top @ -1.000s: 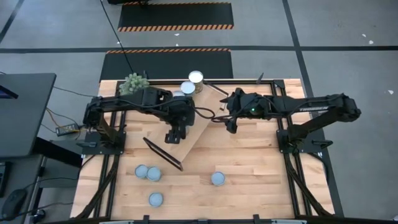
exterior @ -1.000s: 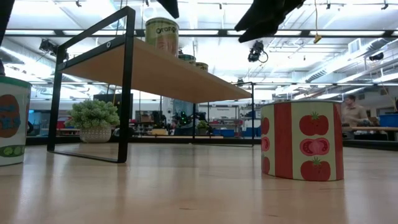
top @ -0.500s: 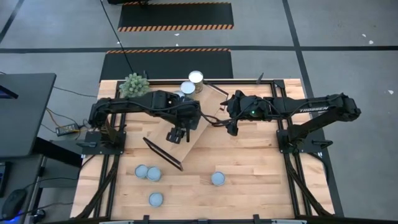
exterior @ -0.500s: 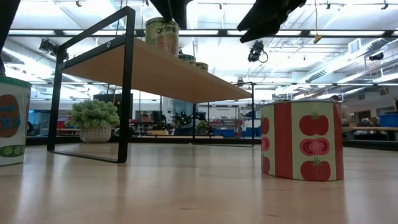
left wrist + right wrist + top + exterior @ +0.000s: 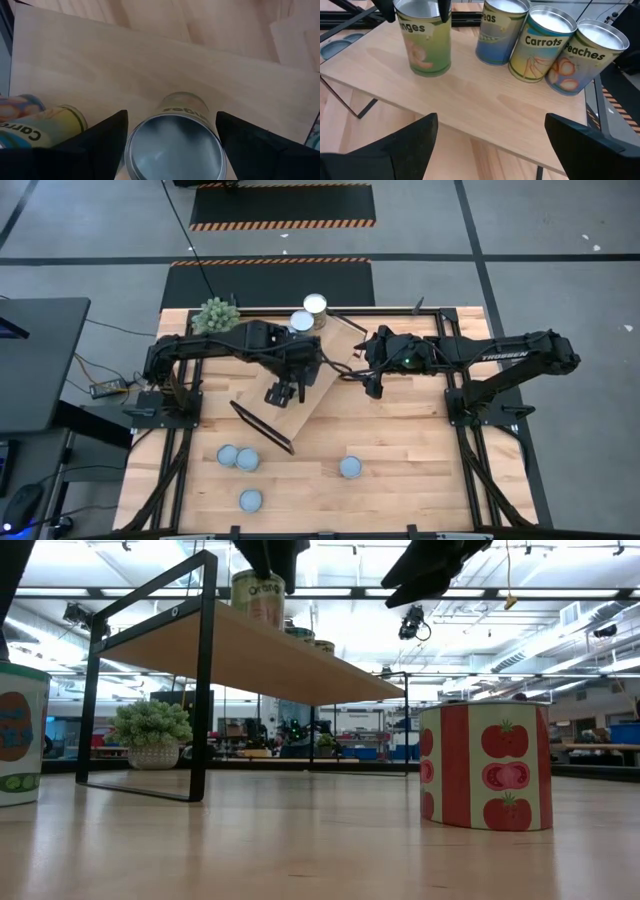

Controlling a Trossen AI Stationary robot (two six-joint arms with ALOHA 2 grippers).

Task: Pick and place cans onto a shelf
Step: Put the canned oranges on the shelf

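Observation:
The light-wood shelf (image 5: 312, 408) stands slantwise mid-table on black frame ends. Four cans stand on it: oranges (image 5: 422, 40), peas (image 5: 497, 32), carrots (image 5: 540, 45) and peaches (image 5: 585, 55). My left gripper (image 5: 283, 392) reaches over the shelf from the left. It is down over the oranges can (image 5: 175, 145), one finger on each side. My right gripper (image 5: 372, 383) hangs open and empty beside the shelf's right side, above table height. Its fingers (image 5: 415, 145) are spread wide. My left gripper has the oranges can between its two fingers, which are still open at opposite sides of the top rim (image 5: 402, 22). The fingers come from above, pointing down. The can stands upright with its base on the shelf board (image 5: 258, 602).
Several more cans stand on the table near the front: two at the left (image 5: 237, 458), one nearer (image 5: 250, 500), and a tomato can (image 5: 487, 765) toward the right. A green plant (image 5: 215, 315) sits at the far left. Black frame rails run along both table sides.
My left arm has come down a little over the shelf. In the low view its gripper now shows lower around the top of the oranges can. The can has stayed standing on the shelf.

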